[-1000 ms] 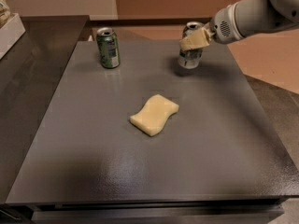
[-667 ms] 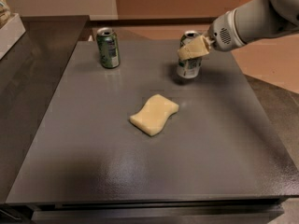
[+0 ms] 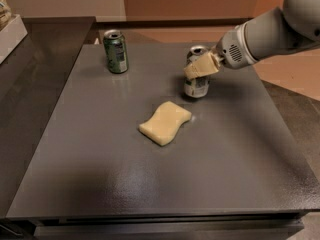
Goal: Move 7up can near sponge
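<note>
The silvery-grey 7up can (image 3: 196, 86) is held upright just above the dark table (image 3: 100, 154), just right of and behind the pale yellow sponge (image 3: 165, 122), a small gap apart. My gripper (image 3: 201, 67) comes in from the right and is shut on the can's upper half; a tan finger (image 3: 201, 68) covers its front. The sponge lies flat near the table's middle.
A darker green can (image 3: 116, 51) stands upright at the table's back left. A white box (image 3: 10, 34) sits on the dark counter at far left. The table's right edge drops to a tan floor (image 3: 295, 74).
My gripper has carried the 7up can forward and left from the table's back right toward the sponge. The sponge and green can have not moved.
</note>
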Action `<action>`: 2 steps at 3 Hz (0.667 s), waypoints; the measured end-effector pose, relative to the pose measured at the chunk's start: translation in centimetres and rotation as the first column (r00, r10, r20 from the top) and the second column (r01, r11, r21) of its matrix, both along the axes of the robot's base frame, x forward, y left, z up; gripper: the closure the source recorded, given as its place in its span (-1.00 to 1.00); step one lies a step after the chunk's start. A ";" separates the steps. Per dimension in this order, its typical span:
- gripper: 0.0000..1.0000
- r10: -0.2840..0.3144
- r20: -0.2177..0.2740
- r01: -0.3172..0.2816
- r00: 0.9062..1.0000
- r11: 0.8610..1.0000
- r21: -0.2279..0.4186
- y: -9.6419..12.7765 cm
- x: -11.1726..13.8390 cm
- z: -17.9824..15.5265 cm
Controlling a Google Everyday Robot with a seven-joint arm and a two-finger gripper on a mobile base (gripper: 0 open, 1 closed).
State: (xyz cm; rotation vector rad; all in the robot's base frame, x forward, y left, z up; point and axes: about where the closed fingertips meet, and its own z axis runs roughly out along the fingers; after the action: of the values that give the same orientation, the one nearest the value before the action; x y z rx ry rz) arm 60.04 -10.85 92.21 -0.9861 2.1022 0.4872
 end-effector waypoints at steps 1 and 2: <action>0.65 0.009 0.007 -0.008 1.000 1.000 -0.008 0.7 -1.0 -0.8; 0.01 0.012 0.032 -0.011 0.999 1.000 -0.011 1.0 -1.9 -1.4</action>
State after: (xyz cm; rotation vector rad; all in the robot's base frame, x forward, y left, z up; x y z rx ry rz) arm 58.12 -9.82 90.79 -1.0064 2.0737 0.4629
